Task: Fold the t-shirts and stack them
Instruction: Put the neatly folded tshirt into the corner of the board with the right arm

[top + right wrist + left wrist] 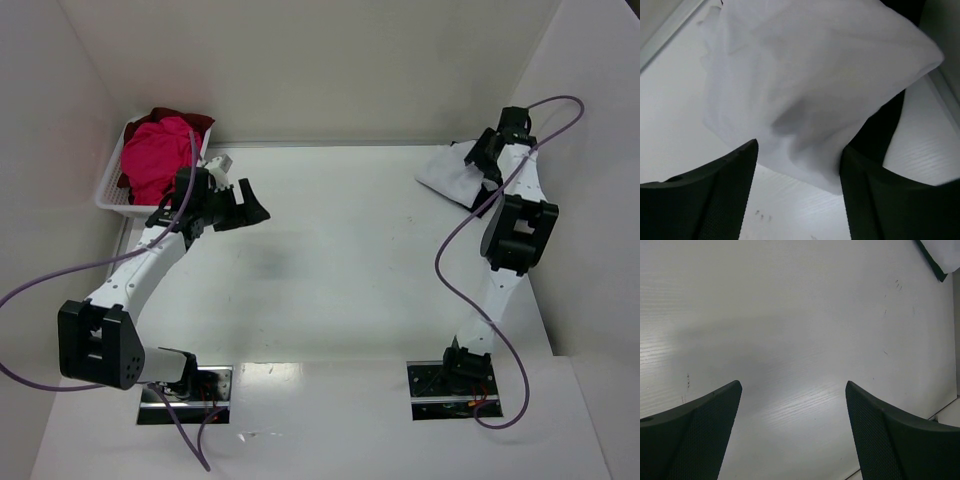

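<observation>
A folded white t-shirt [445, 172] lies at the back right of the table on top of a black t-shirt [882, 132], whose edge shows beneath it. My right gripper [482, 158] hangs open just above the white shirt's near edge [805, 90], holding nothing; in the right wrist view it is open [799, 165]. A bright pink t-shirt [155, 160] and a dark red t-shirt [185, 118] are bunched in the basket. My left gripper [250, 205] is open and empty above bare table beside the basket [792, 390]. The white shirt's corner [946, 250] shows far off.
The white slatted basket [108, 195] stands at the back left corner. White walls close in the table at back, left and right. Purple cables loop from both arms. The table [340, 270] lies between the arms.
</observation>
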`<state>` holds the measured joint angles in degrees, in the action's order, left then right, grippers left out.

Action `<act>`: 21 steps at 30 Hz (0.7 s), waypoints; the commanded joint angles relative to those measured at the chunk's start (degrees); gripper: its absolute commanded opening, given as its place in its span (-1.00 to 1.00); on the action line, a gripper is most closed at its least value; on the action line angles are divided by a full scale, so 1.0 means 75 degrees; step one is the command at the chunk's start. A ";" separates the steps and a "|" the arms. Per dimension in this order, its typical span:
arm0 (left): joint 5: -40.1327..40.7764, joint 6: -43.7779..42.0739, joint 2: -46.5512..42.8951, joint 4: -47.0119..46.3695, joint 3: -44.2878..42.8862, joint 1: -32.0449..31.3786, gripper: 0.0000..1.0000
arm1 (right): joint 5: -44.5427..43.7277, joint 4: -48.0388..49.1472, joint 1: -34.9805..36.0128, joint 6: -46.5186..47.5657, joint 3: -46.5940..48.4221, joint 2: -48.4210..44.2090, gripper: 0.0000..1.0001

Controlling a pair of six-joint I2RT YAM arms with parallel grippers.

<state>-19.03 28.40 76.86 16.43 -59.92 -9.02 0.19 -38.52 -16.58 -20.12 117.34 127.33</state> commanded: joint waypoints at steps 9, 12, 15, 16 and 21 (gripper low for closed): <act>-0.0240 -0.0225 -0.0415 -0.0010 -0.0307 0.0054 0.84 | -0.0283 0.0870 0.0054 -0.0036 -0.0867 -0.2257 1.00; -0.0240 -0.0295 -0.0567 -0.0010 -0.0307 0.0054 0.84 | -0.0015 0.1373 0.0229 -0.0036 -0.1347 -0.2738 0.73; -0.0240 -0.0377 -0.0650 -0.0010 -0.0225 0.0054 0.84 | 0.0057 0.2088 0.0417 -0.0211 -0.1875 -0.2926 -0.16; -0.0240 -0.0377 -0.0650 -0.0010 -0.0225 0.0054 0.84 | 0.0127 0.2171 0.0417 -0.0212 -0.1876 -0.2926 -0.33; -0.0170 -0.0377 -0.0791 0.0060 -0.0085 0.0054 0.84 | 0.0268 0.2032 0.0417 -0.0294 -0.1607 -0.1932 -0.79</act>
<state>-19.75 26.94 72.82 17.19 -60.38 -9.02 1.45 -25.26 -13.39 -21.98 104.84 108.60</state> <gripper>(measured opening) 0.920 0.116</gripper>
